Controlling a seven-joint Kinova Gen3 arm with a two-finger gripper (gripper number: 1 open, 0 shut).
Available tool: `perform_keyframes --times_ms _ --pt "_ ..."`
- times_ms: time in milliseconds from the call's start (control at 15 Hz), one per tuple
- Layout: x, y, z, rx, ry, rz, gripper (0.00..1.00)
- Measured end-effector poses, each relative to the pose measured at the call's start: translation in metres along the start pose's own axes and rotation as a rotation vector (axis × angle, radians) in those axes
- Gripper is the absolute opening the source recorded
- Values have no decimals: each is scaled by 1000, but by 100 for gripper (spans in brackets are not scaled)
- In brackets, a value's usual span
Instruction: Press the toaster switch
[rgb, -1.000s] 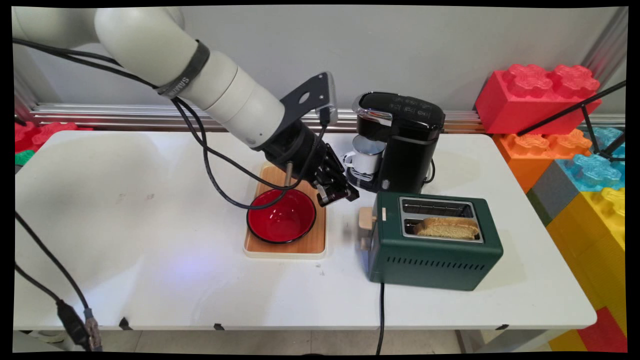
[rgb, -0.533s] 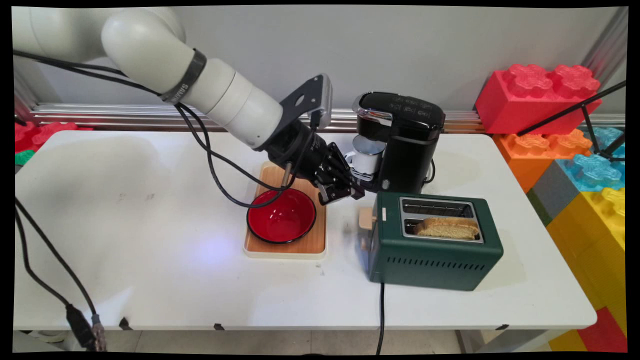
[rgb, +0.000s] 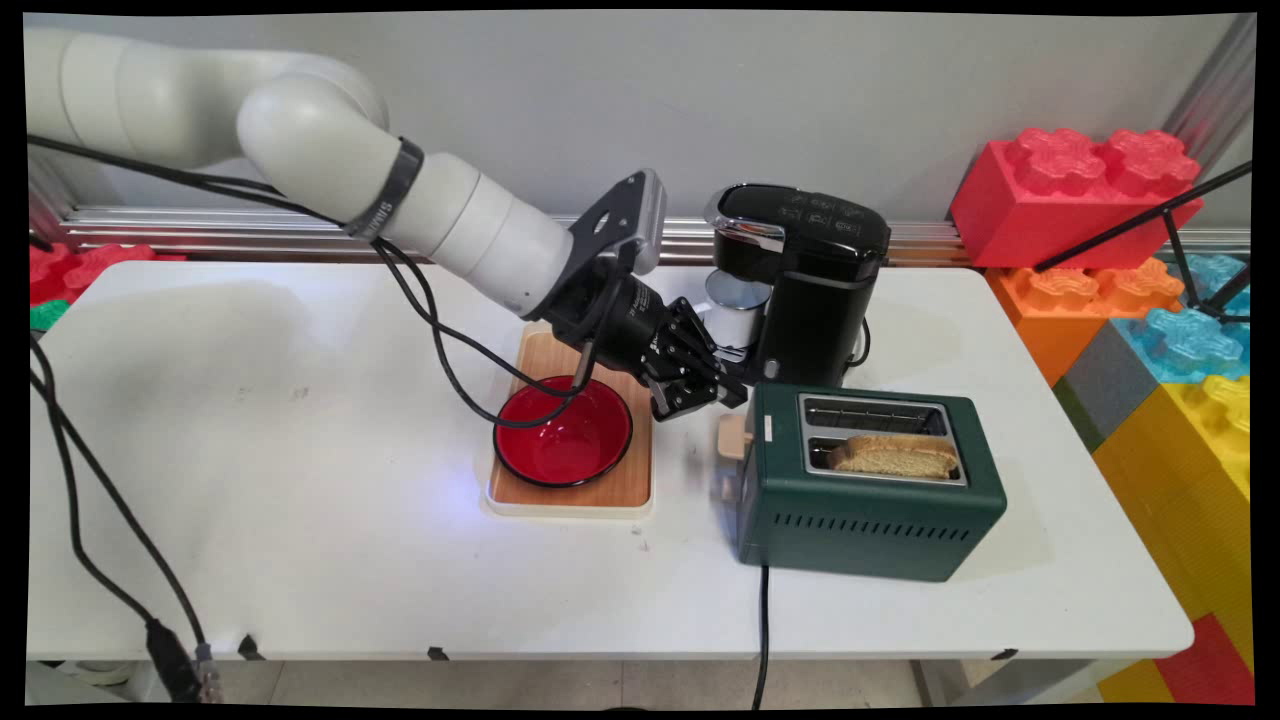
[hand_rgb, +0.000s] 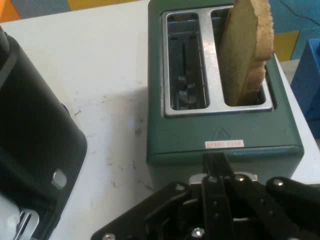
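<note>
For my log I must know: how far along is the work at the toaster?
Done: a bread slice stands in one slot of the green toaster. In hand: the shut gripper hangs close to the toaster's beige lever. Left: the slice sticks up, so it looks not yet lowered.

Dark green toaster (rgb: 868, 490), tan bread slice (rgb: 892, 456); glossy red bowl (rgb: 562, 431), black rim; black coffee maker (rgb: 806, 282).

Claw (rgb: 703, 393): low over counter (rgb: 300, 560), between tray (rgb: 620, 490) and toaster (rgb: 868, 482), just beside toaster's lever end. Red bowl (rgb: 563, 432) on tray, mid-counter. Toast (rgb: 893, 455) in toaster's near slot. Coffee maker (rgb: 800, 280) with mug (rgb: 735, 310) near far edge.
</note>
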Motion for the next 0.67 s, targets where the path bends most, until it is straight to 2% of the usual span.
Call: perform_keyframes --times_ms 667 --pt "-26 -9 23 -22 62 21 0"
